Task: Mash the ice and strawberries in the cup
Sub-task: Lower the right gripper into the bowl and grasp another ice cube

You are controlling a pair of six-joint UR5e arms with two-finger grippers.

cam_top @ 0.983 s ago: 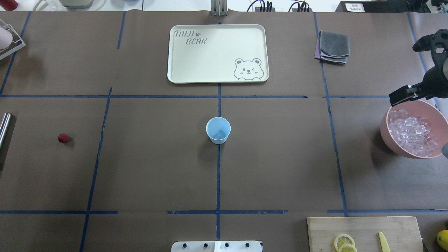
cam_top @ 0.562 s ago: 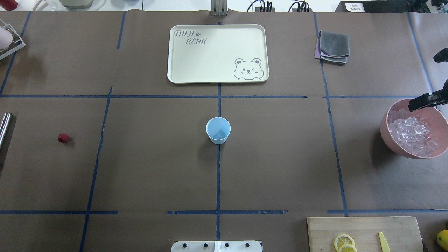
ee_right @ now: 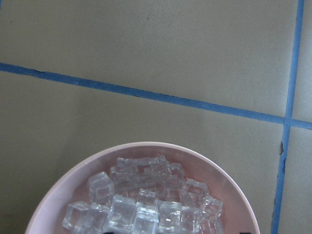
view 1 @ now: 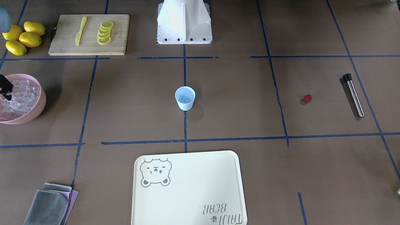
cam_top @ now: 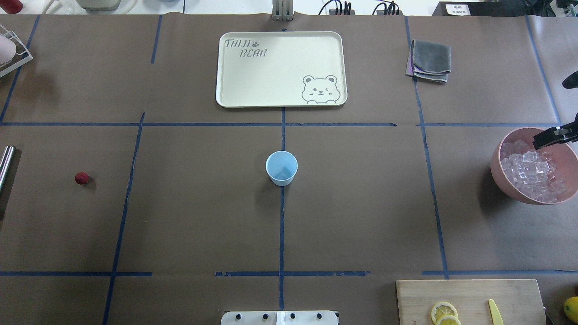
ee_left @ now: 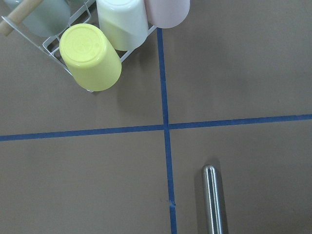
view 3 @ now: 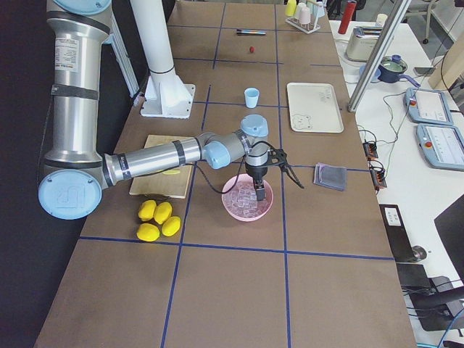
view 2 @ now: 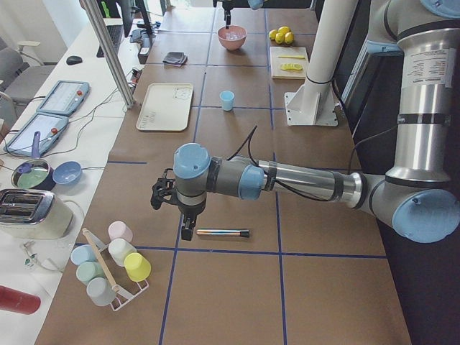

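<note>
From overhead, the cup (cam_top: 282,168) stands upright in the middle of the table (cam_top: 361,216), on a blue tape line (cam_top: 281,225). The strawberry (cam_top: 81,178) lies alone, well apart on the cup's left. At the right edge the pink bowl (cam_top: 496,178) is full of ice (cam_top: 533,174). The right gripper (cam_top: 552,112) hangs there with its fingers wide apart, one of them over the bowl's far rim. In the front-facing view a glassy piece shows at the bottom of the cup, and a metal rod (view 1: 353,95) lies on the side of the strawberry away from the cup. In the left side view the left gripper (view 2: 172,214) hovers just beside this rod, near a rack of cups (view 2: 108,269); I cannot tell whether its fingers are apart or together. The left wrist view shows only the rod's end and the rack. The right wrist view looks down on the ice in the bowl.
</note>
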